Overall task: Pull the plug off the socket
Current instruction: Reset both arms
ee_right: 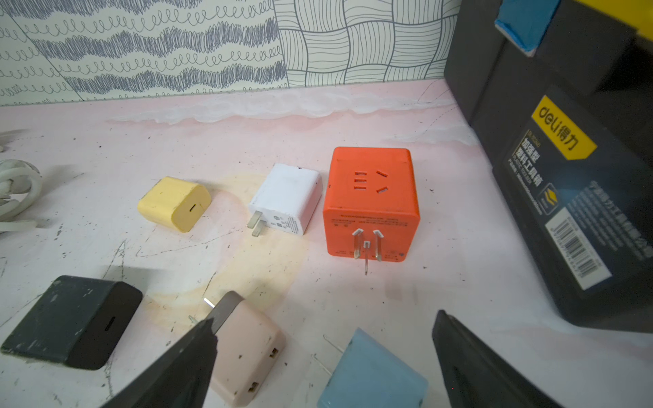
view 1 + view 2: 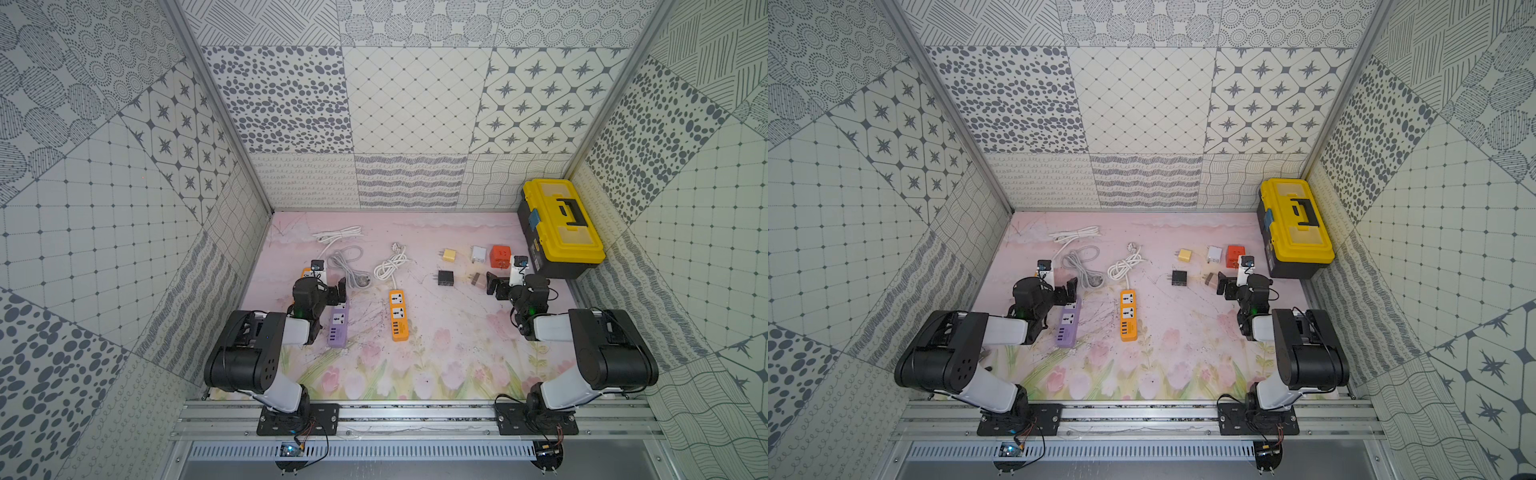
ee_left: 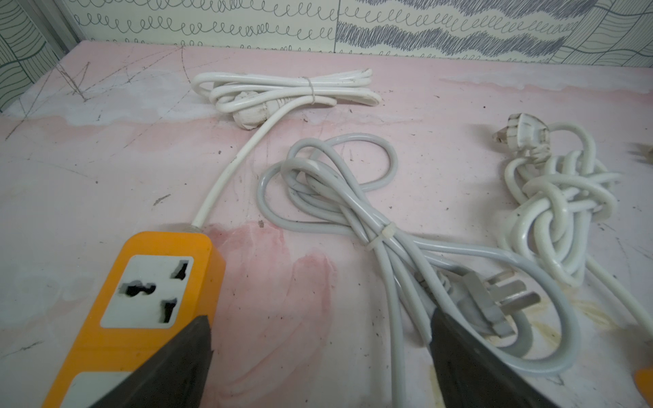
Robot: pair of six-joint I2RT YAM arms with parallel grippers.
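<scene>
Scanning both top views, no plug shows seated in the purple power strip (image 2: 338,326) (its far end hides under the left tool (image 2: 326,289)) or the middle orange strip (image 2: 1128,316). Left wrist: jaws wide and empty, straddling an orange socket (image 3: 148,293) and a loose grey plug (image 3: 494,300). Right wrist: the right tool (image 1: 335,303) gapes empty over a pink charger (image 1: 247,353). Such bodies look light, rigid and smooth, probably best pinched across their flat sides.
</scene>
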